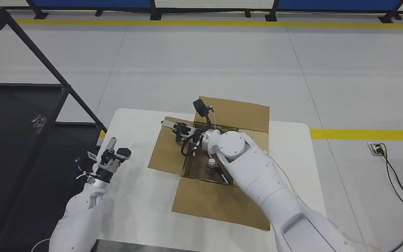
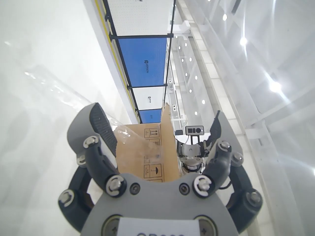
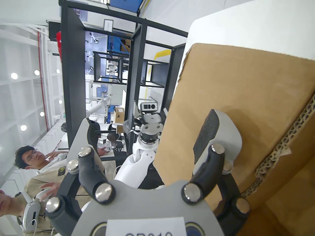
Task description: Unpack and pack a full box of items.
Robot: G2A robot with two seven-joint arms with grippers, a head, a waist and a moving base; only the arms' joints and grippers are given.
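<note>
An open cardboard box [image 1: 217,198] stands mid-table with its flaps spread; a small round-topped item [image 1: 212,165] and other dark things lie inside. My right gripper [image 1: 178,130] is over the box's left flap [image 3: 233,79]. It is open [image 3: 152,119], with one finger [image 3: 216,133] against the flap's face and the other past the flap's edge. My left gripper [image 1: 113,151] hangs at the table's left edge, open [image 2: 157,114] and facing the box [image 2: 152,148]. Clear plastic film [image 2: 49,87] drapes by one of its fingers [image 2: 102,126]; whether it is held I cannot tell.
The white table [image 1: 141,189] has bare room between the left arm and the box. A black metal frame [image 1: 60,94] stands off the table's left side. People are to one side of that frame [image 3: 32,163].
</note>
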